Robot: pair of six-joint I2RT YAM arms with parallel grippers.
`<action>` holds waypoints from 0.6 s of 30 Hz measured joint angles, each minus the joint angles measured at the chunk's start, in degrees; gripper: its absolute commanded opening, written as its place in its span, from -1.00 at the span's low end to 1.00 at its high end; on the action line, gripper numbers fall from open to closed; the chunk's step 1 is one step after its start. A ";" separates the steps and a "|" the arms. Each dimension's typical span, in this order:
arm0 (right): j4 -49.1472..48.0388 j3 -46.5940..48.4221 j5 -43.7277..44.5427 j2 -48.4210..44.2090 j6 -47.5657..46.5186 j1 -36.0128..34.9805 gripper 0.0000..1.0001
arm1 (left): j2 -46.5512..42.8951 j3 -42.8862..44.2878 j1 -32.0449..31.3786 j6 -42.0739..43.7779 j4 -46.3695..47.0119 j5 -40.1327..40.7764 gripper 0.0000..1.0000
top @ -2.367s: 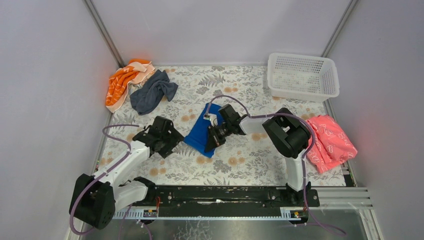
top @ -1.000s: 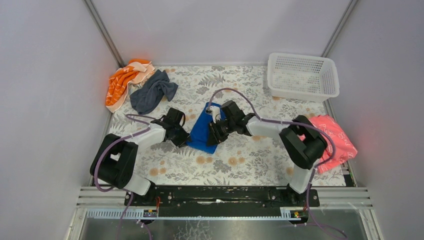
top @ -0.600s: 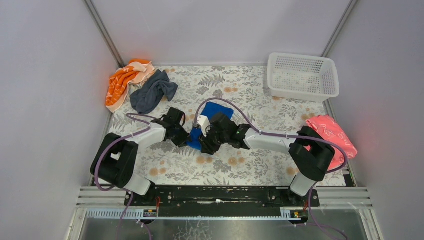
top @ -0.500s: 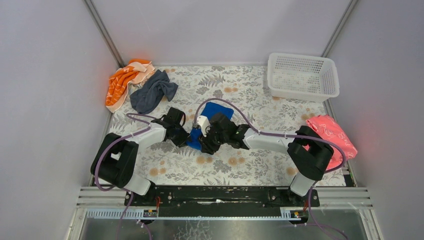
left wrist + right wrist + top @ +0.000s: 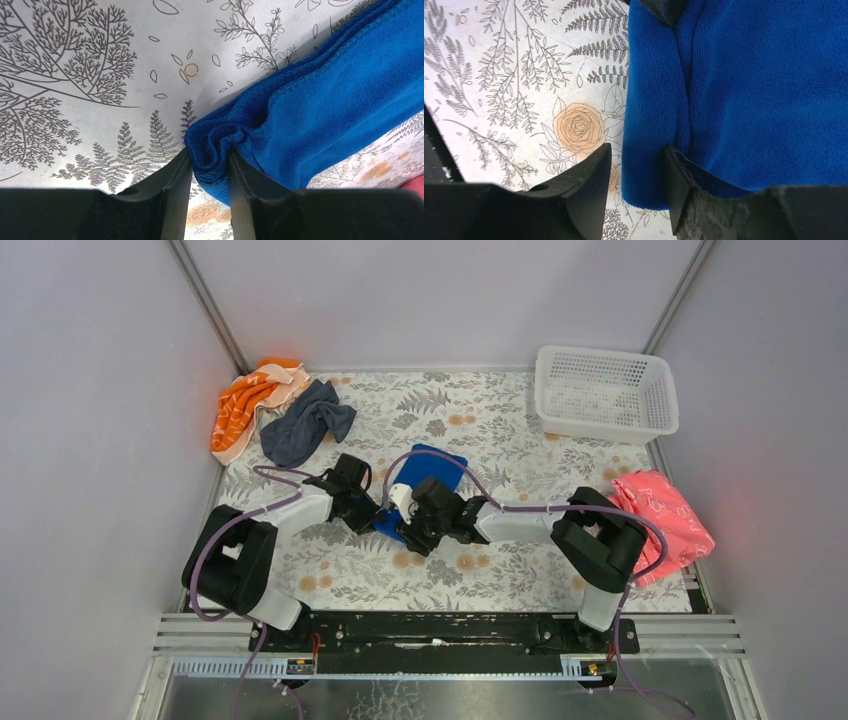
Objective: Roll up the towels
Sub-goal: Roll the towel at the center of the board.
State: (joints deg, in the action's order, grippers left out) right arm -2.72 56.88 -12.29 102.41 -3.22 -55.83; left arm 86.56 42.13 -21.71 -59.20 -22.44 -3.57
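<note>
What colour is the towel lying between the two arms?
Plain bright blue. The towel shows best in the left wrist view.

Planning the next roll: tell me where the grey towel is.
In the top view, the grey towel lies crumpled at the far left, right beside the orange striped cloth.

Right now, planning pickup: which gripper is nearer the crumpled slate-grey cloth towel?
Left. Left gripper holds the blue cloth towel right of the grey towel; right gripper farther right.

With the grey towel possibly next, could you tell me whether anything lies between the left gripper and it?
Nothing visible does: only bare tablecloth lies between the left gripper, which pinches the blue towel, and the grey towel.
</note>
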 measured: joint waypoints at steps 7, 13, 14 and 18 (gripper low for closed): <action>0.11 1.09 7.39 1.92 -2.45 -2.99 -0.01 | -0.11 0.17 0.02 0.09 -0.13 0.48 -0.29; 1.36 3.41 12.02 3.65 -4.15 -4.11 -0.53 | -0.66 0.20 0.81 0.57 -0.72 1.44 -0.25; 1.57 3.61 12.07 3.72 -4.37 -4.11 -0.70 | -0.87 0.17 0.98 0.66 -1.05 1.64 -0.23; 1.90 4.20 5.51 3.78 -4.13 -2.40 -0.96 | -3.15 -0.44 1.25 1.09 -2.45 2.67 -0.07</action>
State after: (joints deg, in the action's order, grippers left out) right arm -0.82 61.08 -6.79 106.19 -7.35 -58.24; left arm 83.42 41.69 -20.47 -58.11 -24.88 -0.91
